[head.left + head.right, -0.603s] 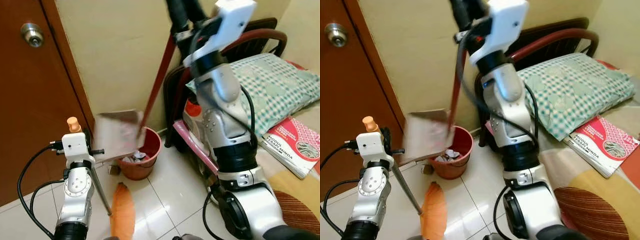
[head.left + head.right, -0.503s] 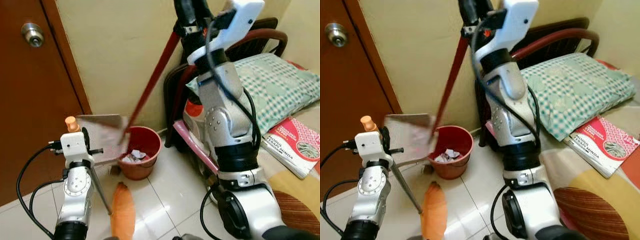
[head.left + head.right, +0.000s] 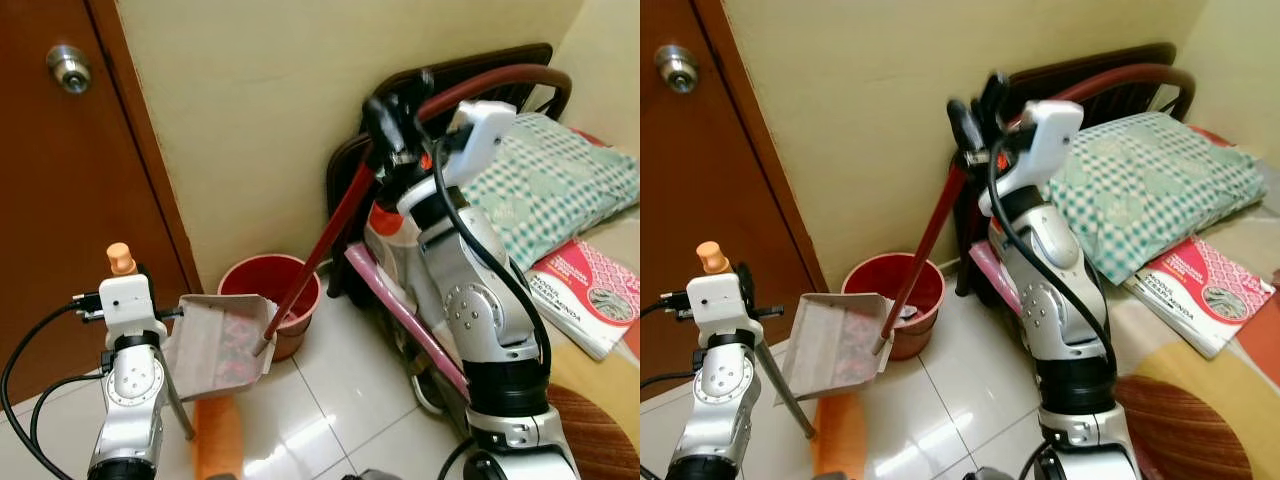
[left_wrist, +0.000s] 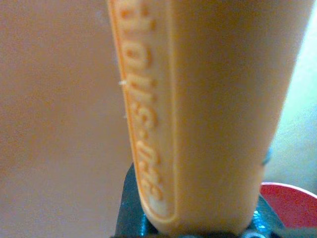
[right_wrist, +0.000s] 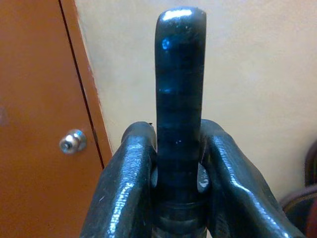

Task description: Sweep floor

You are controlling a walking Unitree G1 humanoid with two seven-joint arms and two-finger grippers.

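My right arm is raised and bent at the elbow, forearm reaching up and leftward; its right claw is clamped, both black fingers pressing a dark handle between them. My left arm stands low, wrist upright, left claw gripping an orange handle.

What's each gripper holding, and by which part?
Right gripper: shut on the black top grip of the red-handled grey dustpan. Left gripper: holds the orange plastic broom handle near its upper end.
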